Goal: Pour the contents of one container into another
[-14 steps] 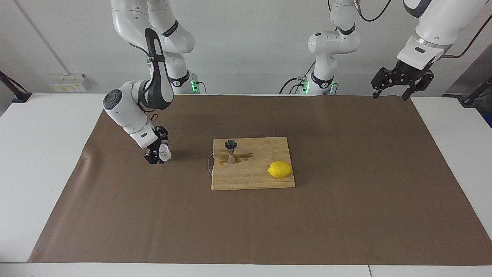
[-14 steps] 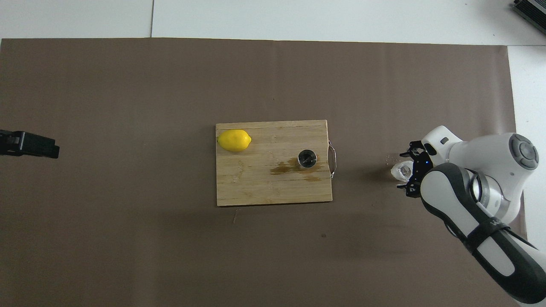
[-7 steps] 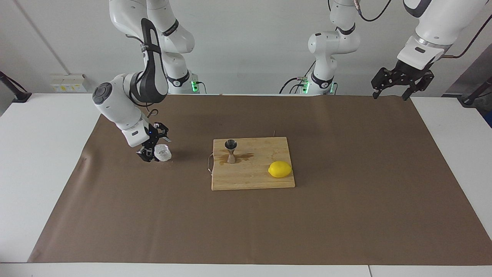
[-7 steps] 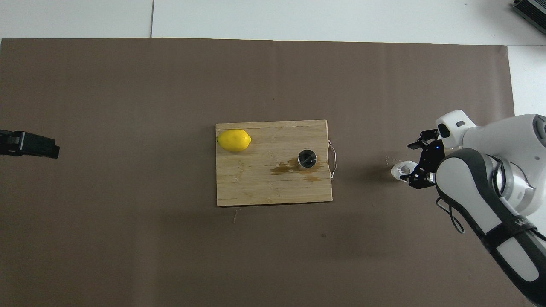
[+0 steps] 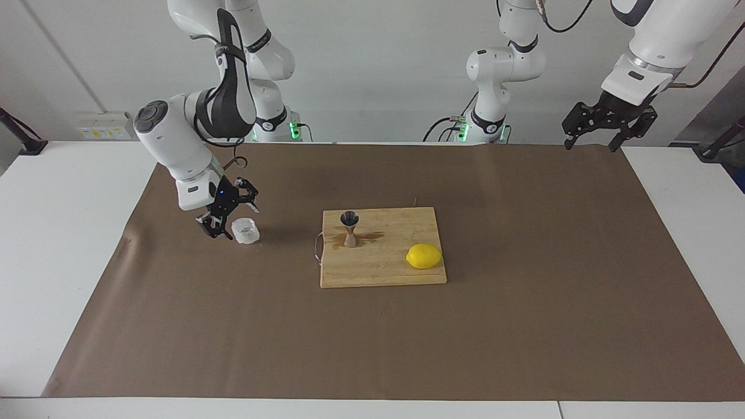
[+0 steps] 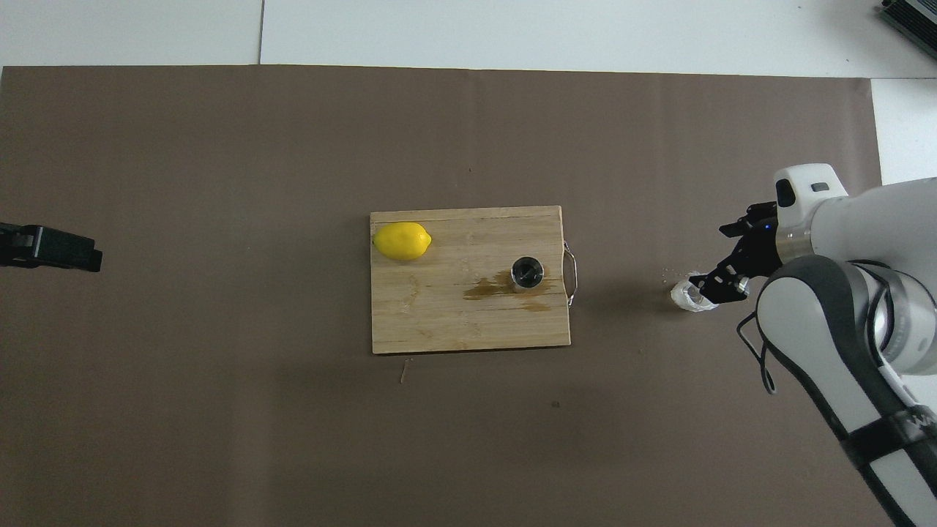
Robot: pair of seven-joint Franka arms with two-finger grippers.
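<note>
My table (image 5: pixel 75 244) carries a brown mat (image 5: pixel 524 326). On the mat sit a board (image 5: pixel 378 267) and a tumbler (image 5: pixel 245 230), well apart.

The brown mat (image 5: pixel 524 326) lay bare on all sides of the cutting board (image 5: pixel 384 265). On the board, the jigger (image 5: pixel 350 228) and lemon (image 5: pixel 424 256) stood well apart. The glass tumbler (image 5: pixel 245 230) stood toward the right arm's end, with the right gripper (image 5: pixel 228 214) just beside it.

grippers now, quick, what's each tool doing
Right tool: open, empty, beside the small clear textured glass tumbler.
Left tool: open, empty, waiting raised over the table's edge.
</note>
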